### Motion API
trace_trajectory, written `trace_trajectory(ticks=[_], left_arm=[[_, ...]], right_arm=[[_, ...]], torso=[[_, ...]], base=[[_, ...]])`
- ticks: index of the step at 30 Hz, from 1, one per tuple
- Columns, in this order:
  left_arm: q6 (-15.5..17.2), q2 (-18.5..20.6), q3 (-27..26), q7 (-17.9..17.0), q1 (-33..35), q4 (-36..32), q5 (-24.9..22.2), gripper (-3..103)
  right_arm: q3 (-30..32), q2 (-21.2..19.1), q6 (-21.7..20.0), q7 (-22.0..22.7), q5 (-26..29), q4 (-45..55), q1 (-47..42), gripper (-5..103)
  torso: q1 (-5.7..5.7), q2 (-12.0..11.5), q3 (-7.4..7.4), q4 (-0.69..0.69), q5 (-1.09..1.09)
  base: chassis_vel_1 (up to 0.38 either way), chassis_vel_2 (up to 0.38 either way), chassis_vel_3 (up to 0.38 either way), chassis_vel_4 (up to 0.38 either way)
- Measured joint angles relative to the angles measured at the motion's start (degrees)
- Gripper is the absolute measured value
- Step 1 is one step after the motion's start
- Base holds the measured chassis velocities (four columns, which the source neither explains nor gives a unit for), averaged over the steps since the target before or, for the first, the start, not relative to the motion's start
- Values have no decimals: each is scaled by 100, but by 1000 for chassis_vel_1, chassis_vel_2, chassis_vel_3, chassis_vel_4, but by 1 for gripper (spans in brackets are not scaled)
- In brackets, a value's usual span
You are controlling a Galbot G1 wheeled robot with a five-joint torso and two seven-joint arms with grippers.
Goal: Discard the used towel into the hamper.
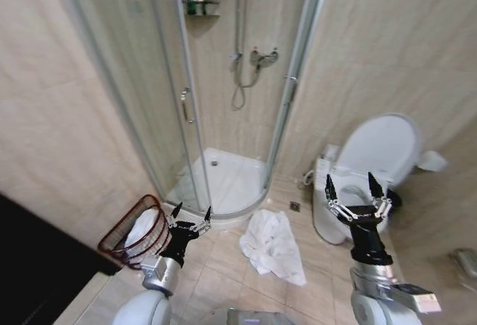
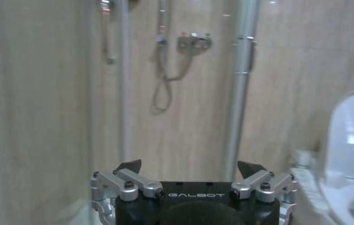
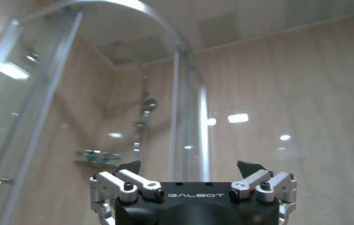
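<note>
- Towel point(image 1: 273, 248), white, crumpled on the floor tiles between shower tray point(image 1: 231, 180) and toilet point(image 1: 365, 176).
- Hamper point(image 1: 133, 232) against the left wall, white lining inside.
- Left gripper point(image 1: 189, 216) beside the hamper rim, jaws spread, empty.
- Right gripper point(image 1: 356, 188) before the toilet, jaws wide, holding nothing.

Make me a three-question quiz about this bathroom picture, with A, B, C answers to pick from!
1. Where is the towel?
A. on the floor between hamper and toilet
B. in the shower
C. on the toilet

2. What colour is the hamper?
A. blue
B. reddish-brown
C. yellow

3. How is the left claw?
A. shut on the towel
B. open and empty
C. inside the hamper

Answers:
1 A, it lies crumpled on the tiles between the hamper and the toilet.
2 B, its wire ribs look reddish-brown.
3 B, its fingers are spread with nothing between them, like the right claw.
</note>
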Motion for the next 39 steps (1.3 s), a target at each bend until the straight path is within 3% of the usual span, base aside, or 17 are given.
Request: trace_trajectory(ticks=[9,13,22,25,26,28,31,34,39], left_arm=[[0,0,0,0,0,0,0,100],[0,0,0,0,0,0,0,100],[0,0,0,0,0,0,0,100],[0,0,0,0,0,0,0,100],[0,0,0,0,0,0,0,100],[0,0,0,0,1,0,0,100],[0,0,0,0,0,0,0,100],[0,0,0,0,1,0,0,100],[0,-1,0,0,0,0,0,100]], right_arm=[[-8,30,-269,581,-302,53,-57,100],[-94,37,-663,1361,-696,132,-95,100],[-145,22,-1086,1987,-846,168,-139,100],[-103,-22,-1656,2111,-803,207,-212,100],[-141,-58,-1925,2146,-563,91,-196,100],[-184,-74,-2068,2165,-403,-106,-173,100],[-223,-64,-1989,2133,-406,-795,-40,100],[-241,-6,-1402,2126,-1032,-2031,177,100],[-316,36,-1001,2128,-1396,-2824,86,100]], torso=[[0,0,0,0,1],[0,0,0,2,1],[0,0,0,1,1],[0,0,0,0,0],[0,0,0,0,-1],[0,0,0,1,2],[0,0,0,1,1],[1,0,0,1,4],[0,0,0,1,2]], base=[[-97,-103,-97,-111],[0,0,0,0],[0,0,0,0],[0,0,0,0],[0,0,0,0],[0,0,0,0],[0,0,0,0],[0,0,0,0],[0,0,0,0]])
